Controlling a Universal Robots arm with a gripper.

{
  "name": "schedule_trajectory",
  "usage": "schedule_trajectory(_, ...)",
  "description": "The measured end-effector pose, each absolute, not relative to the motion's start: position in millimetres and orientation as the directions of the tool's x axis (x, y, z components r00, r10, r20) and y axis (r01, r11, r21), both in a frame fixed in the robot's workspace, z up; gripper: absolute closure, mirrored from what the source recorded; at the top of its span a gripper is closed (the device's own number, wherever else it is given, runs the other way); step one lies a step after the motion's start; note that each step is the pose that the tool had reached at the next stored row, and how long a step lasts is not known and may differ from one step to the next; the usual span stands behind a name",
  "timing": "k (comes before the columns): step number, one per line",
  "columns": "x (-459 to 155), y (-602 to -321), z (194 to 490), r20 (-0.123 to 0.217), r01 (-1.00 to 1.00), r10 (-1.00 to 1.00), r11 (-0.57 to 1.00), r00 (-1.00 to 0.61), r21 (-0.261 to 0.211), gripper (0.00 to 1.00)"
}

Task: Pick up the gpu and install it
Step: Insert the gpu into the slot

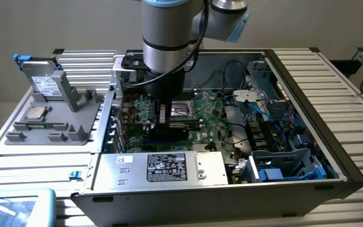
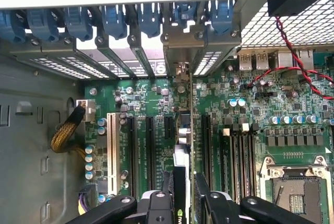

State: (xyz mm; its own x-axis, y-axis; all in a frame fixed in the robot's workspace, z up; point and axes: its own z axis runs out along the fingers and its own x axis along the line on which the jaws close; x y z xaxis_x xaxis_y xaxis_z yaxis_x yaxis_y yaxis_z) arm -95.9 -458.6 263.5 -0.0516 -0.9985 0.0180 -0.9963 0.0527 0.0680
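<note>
The gripper (image 1: 167,124) reaches down into the open computer case (image 1: 307,118) and is clamped on the gpu (image 1: 140,127), one finger on each face of the card. In the wrist view the gpu (image 2: 181,156) stands on edge between the fingers (image 2: 159,203), in line with a black expansion slot of the motherboard (image 2: 245,125). Its silver bracket meets the case's rear wall under the row of blue clips (image 2: 151,18). A white slot (image 2: 111,151) lies a few slots away, and the CPU socket (image 2: 295,195) lies on the card's other side. Outside the case, on the exterior view's left, a grey fixture (image 1: 74,99) holds a drive (image 1: 43,82) with blue clips
</note>
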Motion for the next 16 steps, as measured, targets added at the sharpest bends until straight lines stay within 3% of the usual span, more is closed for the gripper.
schedule_trajectory(16, -94.5, -456.4, 263.2, 0.026, -0.996, -0.998, 0.058, -0.056, 0.064, 0.73)
